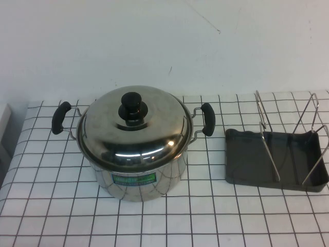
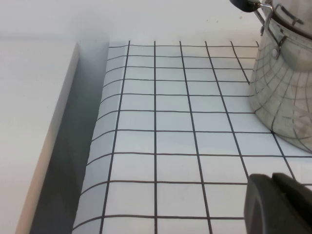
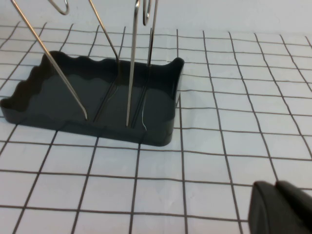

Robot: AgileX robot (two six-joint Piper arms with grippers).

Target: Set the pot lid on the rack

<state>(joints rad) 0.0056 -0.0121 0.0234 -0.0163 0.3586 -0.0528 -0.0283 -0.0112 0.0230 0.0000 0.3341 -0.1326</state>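
On your counter [image 1: 154,226] the pot [image 1: 141,175] sits at centre-left of the frame with the pot lid [image 1: 134,128] seated on it. The rack [image 1: 275,162] lies at the right edge, well apart from the pot. A wall [image 1: 154,41] stands behind both, filling the upper frame.

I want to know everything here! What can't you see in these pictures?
- Inside the pot: hidden in the high view by the pot lid sitting on it.
- Both arms: outside the high view.
- Left gripper: cut off by the left wrist view's edge; shut, holding nothing.
- Right gripper: likewise cut off in the right wrist view; shut, near the rack.
- Rack's wire loop tops: cut off in the right wrist view.
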